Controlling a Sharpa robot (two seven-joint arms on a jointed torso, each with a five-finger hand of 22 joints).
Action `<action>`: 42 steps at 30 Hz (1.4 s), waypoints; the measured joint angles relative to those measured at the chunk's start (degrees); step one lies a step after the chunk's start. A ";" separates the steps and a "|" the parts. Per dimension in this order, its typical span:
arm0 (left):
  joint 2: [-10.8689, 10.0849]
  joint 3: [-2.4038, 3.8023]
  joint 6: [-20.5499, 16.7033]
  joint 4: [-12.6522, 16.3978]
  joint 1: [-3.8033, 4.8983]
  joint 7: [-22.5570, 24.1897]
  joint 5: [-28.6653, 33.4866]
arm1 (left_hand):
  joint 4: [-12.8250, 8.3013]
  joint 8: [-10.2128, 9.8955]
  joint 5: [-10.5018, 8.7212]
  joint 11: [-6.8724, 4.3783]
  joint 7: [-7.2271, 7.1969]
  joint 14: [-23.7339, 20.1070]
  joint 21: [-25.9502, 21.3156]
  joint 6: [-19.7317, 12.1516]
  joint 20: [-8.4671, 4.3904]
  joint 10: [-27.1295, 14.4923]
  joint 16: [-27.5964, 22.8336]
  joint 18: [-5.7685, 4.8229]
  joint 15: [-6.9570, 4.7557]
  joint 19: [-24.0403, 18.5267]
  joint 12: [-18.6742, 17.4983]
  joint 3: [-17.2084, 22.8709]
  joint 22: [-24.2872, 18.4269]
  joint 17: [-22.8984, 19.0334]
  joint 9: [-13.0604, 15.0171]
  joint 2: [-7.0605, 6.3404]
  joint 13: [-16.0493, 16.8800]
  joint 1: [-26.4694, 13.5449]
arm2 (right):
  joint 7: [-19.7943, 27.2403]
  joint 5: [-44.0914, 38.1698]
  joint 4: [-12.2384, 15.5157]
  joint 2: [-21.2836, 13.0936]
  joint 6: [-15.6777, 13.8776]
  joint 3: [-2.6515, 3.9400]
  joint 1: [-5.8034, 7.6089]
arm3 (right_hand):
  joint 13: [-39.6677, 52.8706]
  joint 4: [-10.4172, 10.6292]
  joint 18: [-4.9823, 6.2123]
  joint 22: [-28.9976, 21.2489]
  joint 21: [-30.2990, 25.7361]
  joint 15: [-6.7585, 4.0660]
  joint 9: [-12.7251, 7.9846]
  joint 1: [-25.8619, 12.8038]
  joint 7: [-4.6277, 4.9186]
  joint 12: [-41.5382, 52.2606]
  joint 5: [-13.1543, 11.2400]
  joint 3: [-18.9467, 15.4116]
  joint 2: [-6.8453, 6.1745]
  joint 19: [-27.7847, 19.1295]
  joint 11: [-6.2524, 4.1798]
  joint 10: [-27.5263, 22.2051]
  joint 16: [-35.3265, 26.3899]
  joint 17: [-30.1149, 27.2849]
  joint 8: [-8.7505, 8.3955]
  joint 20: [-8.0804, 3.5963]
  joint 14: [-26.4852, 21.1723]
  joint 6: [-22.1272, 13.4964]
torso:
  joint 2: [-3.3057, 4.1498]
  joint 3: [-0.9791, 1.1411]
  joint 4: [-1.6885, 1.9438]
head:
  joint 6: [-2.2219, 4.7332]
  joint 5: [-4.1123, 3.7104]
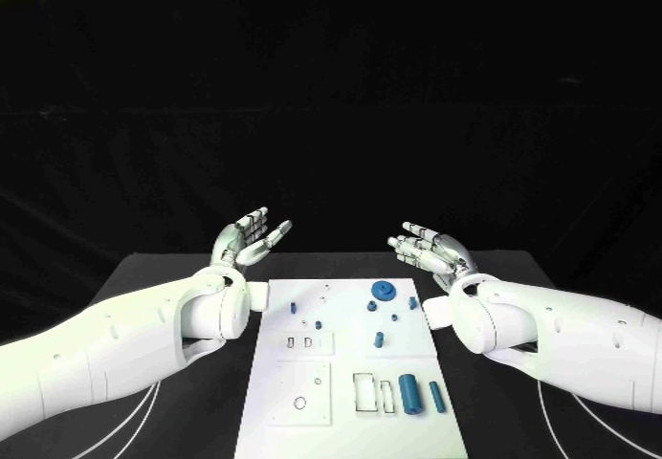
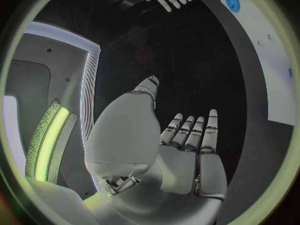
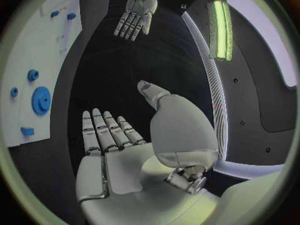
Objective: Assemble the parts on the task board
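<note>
White is the task board (image 1: 352, 382); you see it in the lower middle of the head view, flat on the black counter (image 1: 165, 287). Blue parts lie on it. You can spot a round blue gear (image 1: 385, 288) near the board's top edge, with small blue pegs (image 1: 372, 307) just below it. A thick blue cylinder (image 1: 409, 390) lies at the lower right of the board, and a thin blue rod (image 1: 436, 397) lies just beside it on the right. White blocks with holes (image 1: 303, 341) sit on the board's left half.

Your left hand (image 1: 249, 239) is up above the far left corner of the board, in the middle left of the frame. Its fingers are spread apart and it holds nothing. In the left wrist view the same hand (image 2: 187, 150) shows an empty palm with straight fingers.

Your right hand (image 1: 431, 249) is up at the middle right of the frame, past the board's far right corner. Its fingers are spread too, and it holds nothing. The right wrist view shows that hand (image 3: 112, 145) with an empty palm, and the gear (image 3: 41, 100) on the board beside it.

Both hands are well apart from the parts.
</note>
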 measured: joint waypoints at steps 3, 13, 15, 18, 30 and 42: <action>0.02 0.00 0.75 -0.04 0.00 -0.06 -0.22 | 0.41 0.16 0.20 0.25 0.16 0.35 0.15 0.37 0.28 0.31 0.11 0.44 0.34 0.28 0.09 0.13 0.06 0.07 0.06 -0.18 0.02 1.46 | -1.38 -1.02 -0.80 0.14 3.41 -0.70 0.67 | 0.08 -0.39 -0.01 0.17 0.17 0.01 0.16 1.27 -0.10 0.28 0.00 0.40 -0.04 1.00 0.05 1.08 0.30 0.18 0.32 0.02 1.07 0.93 | 0.01 -0.01 0.00 | 0.00 0.00; -5.44 0.07 3.02 4.76 1.21 -0.10 -0.40 | 0.40 0.51 0.20 0.62 0.24 2.04 0.40 2.13 0.50 2.46 0.42 0.69 0.39 0.50 0.47 0.13 0.17 0.35 0.31 0.52 0.25 2.16 | -3.09 -14.19 -2.37 -2.02 7.18 -0.90 3.89 | 0.85 -3.29 1.78 1.12 2.67 -1.20 1.78 6.57 0.59 1.41 -1.62 1.79 -0.54 7.68 -0.71 12.56 2.56 1.70 2.70 0.21 12.95 10.79 | 1.48 -0.18 0.18 | -0.53 -0.41; -5.74 -0.01 3.37 6.03 1.25 -0.08 -0.38 | 0.40 0.64 0.20 0.89 0.33 3.05 0.42 2.99 0.59 3.42 0.70 0.69 0.52 0.59 0.48 0.13 0.21 0.50 0.40 0.59 0.35 2.22 | -3.24 -18.08 -2.34 -2.04 7.19 -1.03 4.13 | 0.99 -3.76 2.40 1.28 3.17 -1.59 2.19 7.31 0.84 1.57 -1.79 2.15 -0.82 9.24 -1.02 15.81 3.01 1.98 3.35 0.21 15.60 13.39 | 1.90 -0.18 0.29 | -0.51 -0.60; -6.38 -0.05 3.90 7.85 1.46 -0.04 -0.38 | 0.36 1.17 0.20 1.22 0.48 5.32 0.63 5.05 0.60 5.98 1.01 0.68 0.75 1.04 0.59 0.64 0.29 0.78 0.69 1.08 0.50 2.72 | -3.63 -23.06 -2.33 -2.31 7.21 -1.17 4.71 | 1.15 -4.53 2.69 1.46 4.00 -2.26 2.90 8.33 1.49 1.84 -2.23 2.43 -1.21 11.81 -1.64 20.76 3.57 2.39 4.44 0.25 19.44 17.84 | 2.56 -0.20 0.52 | -0.34 -0.91; -9.82 0.06 5.26 12.81 2.82 0.34 -0.38 | -0.35 5.09 0.19 1.18 2.28 27.49 5.95 20.68 0.43 28.36 6.12 2.55 -0.76 17.73 2.62 2.94 2.31 3.93 2.99 1.84 1.76 3.48 | -6.89 -40.17 -4.16 -2.74 7.75 -1.04 7.61 | 1.32 -6.27 4.46 2.25 7.50 -4.71 4.47 10.15 3.62 1.84 -2.47 3.90 -2.66 22.35 -3.77 32.09 5.68 3.46 7.04 -0.39 29.49 29.82 | 5.18 -0.54 1.55 | 0.28 -2.10; -12.94 0.42 8.22 17.80 3.34 0.76 -1.21 | -0.64 6.61 0.19 -0.35 3.86 34.24 9.47 27.17 -0.13 34.44 9.30 4.42 -2.83 23.83 2.96 4.65 3.33 6.13 3.82 1.62 1.78 3.71 | -17.06 -66.58 -4.74 -2.97 11.37 -0.96 8.47 | 2.12 -1.72 5.36 5.12 16.40 -11.07 6.26 12.12 1.69 1.84 -6.50 -5.66 -7.31 40.56 -7.87 39.27 16.20 14.77 9.78 -6.57 48.41 36.77 | 7.87 -0.97 2.71 | 1.08 -3.70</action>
